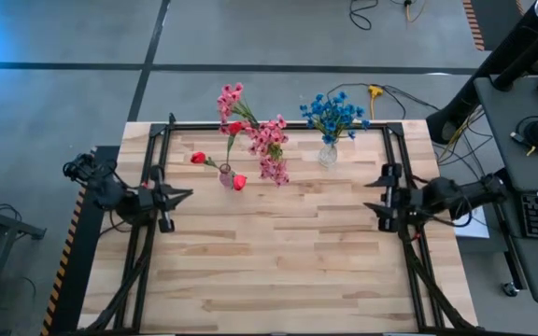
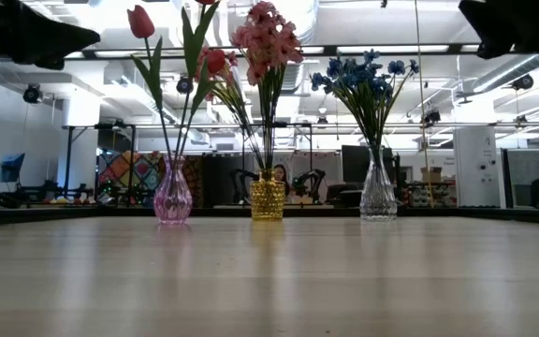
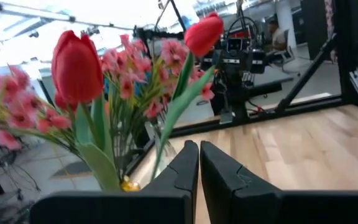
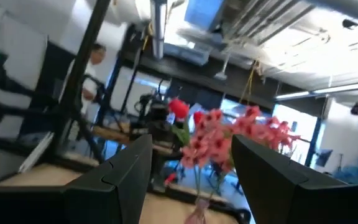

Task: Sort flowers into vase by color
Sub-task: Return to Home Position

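Workshop lights and ceiling ducts fill the room behind the pale wooden table [image 1: 278,271], where three vases stand in a row along the far side. I reach in over it from both edges with my dark arms, each claw pointing toward the middle and carrying nothing.

My left gripper [image 1: 183,194] has its fingers pressed together, with only a thin line between them in the left wrist view. It hangs just beside the violet vase [image 1: 225,175], on that vase's left, without touching it. My right gripper [image 1: 372,193] has its fingers half open. It sits well apart from the transparent vase [image 1: 328,154], off to that vase's right and nearer the table's front.

Seen level across the boards, the violet vase is on the left, the yellow vase [image 2: 268,199] in the middle and the transparent vase on the right.

Red tulips [image 2: 141,21] rise on long green stems from the violet vase. Pink flowers [image 2: 268,37] fan out of the yellow one, their sprays hiding it from above. Blue flowers [image 2: 363,75] stand in the transparent one. No stem lies loose on the table.
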